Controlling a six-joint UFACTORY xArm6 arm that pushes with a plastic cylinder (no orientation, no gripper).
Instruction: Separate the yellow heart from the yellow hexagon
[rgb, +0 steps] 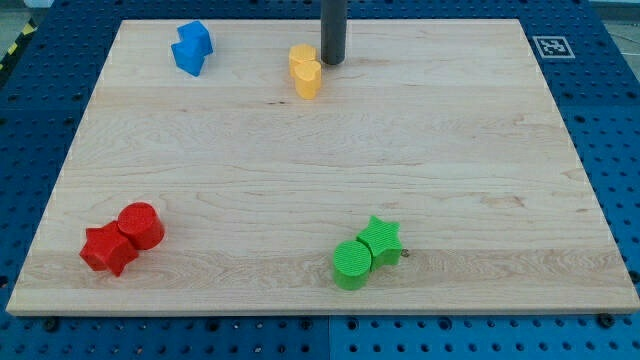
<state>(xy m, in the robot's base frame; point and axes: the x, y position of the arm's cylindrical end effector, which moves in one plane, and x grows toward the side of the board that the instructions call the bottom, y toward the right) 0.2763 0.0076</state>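
Two yellow blocks touch each other near the view's top centre. The upper one looks like the yellow hexagon (302, 57). The lower one is the yellow heart (308, 79). My tip (332, 62) stands just to the right of the pair, level with the upper block and very close to it. The rod rises straight up out of the view's top.
Two blue blocks (191, 47) touch at the top left. A red cylinder (141, 225) and a red star-like block (107, 249) touch at the bottom left. A green star (380, 240) and a green cylinder (351, 264) touch at the bottom centre. The wooden board (480, 150) lies on a blue pegboard table.
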